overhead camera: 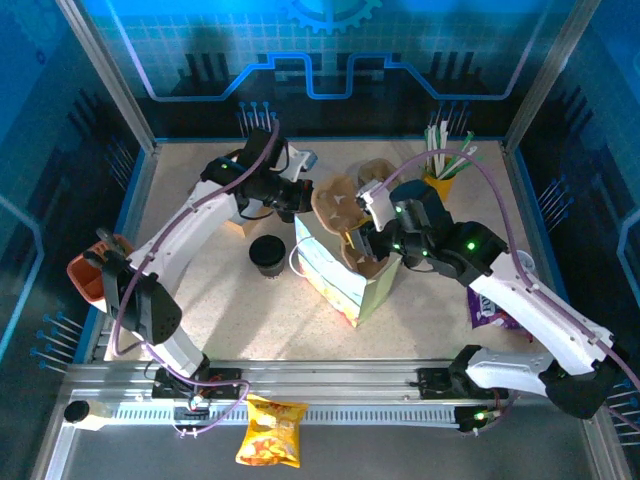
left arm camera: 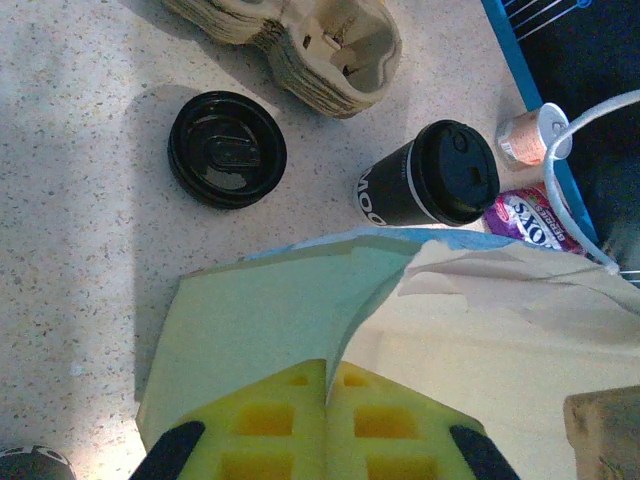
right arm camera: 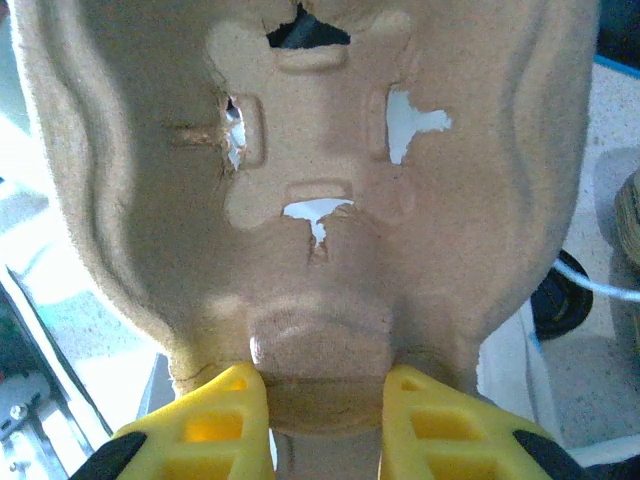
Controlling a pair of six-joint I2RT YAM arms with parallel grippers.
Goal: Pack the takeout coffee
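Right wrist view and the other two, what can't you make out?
Right wrist: the cup carrier in the jaws hides the inside of the paper bag.
Left wrist: lettering on the coffee cup wraps round its hidden side.
Top: print on the yellow snack pack is too small.

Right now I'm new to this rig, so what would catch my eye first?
The right claw pinches a pulp cup carrier at the mouth of the paper bag in the middle of the table. The left claw grips the bag's rim, while the takeout coffee, black-lidded, stands just left of the bag.
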